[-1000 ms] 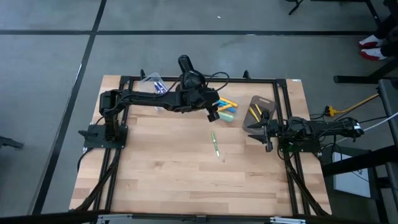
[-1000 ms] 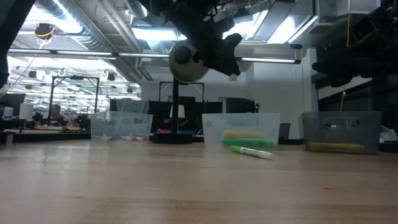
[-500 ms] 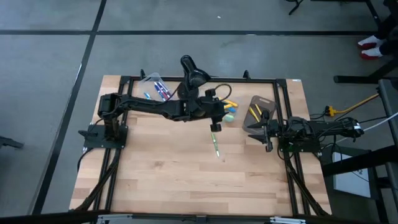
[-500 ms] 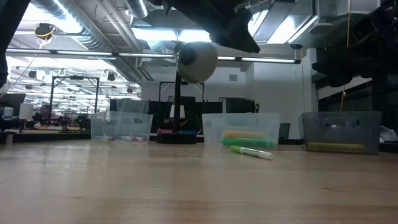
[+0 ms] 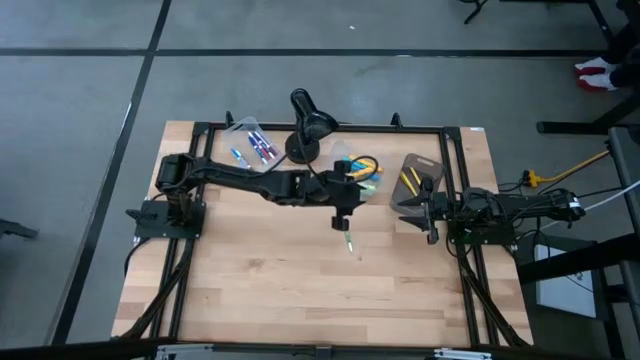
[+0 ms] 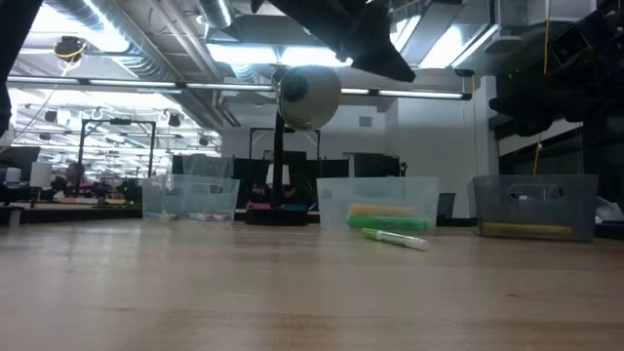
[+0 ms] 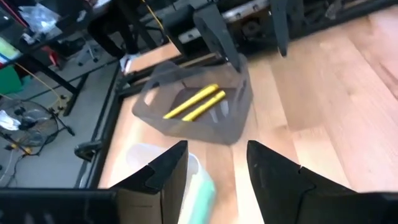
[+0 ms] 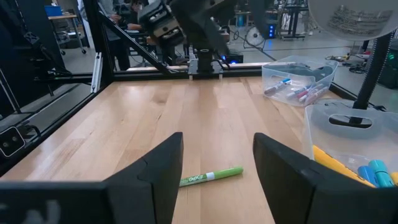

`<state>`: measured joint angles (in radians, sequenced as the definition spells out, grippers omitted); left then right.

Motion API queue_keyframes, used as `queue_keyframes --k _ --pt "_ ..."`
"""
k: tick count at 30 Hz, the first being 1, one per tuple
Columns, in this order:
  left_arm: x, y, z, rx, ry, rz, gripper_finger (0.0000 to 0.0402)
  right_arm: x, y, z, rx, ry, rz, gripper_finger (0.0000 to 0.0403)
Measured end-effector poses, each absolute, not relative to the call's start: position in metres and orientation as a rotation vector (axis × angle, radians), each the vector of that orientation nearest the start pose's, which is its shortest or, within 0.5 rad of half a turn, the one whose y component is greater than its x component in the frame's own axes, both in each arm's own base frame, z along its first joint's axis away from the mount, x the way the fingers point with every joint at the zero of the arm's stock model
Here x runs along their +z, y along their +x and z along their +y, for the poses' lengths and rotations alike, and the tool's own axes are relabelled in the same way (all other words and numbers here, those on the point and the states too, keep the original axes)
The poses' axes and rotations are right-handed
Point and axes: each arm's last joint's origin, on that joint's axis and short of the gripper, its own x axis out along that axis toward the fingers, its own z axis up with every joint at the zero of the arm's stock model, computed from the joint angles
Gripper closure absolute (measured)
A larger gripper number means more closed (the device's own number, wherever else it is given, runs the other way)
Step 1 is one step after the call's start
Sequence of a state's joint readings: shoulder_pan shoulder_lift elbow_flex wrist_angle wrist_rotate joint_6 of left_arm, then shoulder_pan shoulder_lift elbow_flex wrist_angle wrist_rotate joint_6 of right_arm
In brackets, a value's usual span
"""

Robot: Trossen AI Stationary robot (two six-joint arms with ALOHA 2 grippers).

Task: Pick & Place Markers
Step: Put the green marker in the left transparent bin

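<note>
Loose marker [image 5: 347,240] on table [image 5: 260,290], before tubs [image 5: 362,178]

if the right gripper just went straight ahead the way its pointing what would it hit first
Probably the left arm's gripper, just ahead of the open right gripper; depth is hard to judge.

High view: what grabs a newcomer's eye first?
The left arm, stretched across the table with its left gripper open just above a lone green marker lying on the bare wood mid-table. Behind it stands a black desk lamp between clear tubs of coloured markers, and a dark tub with two yellow markers sits by the waiting right gripper.
</note>
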<state>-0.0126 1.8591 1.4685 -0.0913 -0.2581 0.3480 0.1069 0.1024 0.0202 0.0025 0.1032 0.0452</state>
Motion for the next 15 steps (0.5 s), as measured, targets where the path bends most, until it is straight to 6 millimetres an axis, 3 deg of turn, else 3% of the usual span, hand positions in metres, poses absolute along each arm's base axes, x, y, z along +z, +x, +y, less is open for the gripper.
queue_keyframes --k 15 --pt "0.256 0.417 -0.014 0.015 0.425 0.733 0.0247 0.163 0.102 0.008 0.002 0.037 0.079 0.0209"
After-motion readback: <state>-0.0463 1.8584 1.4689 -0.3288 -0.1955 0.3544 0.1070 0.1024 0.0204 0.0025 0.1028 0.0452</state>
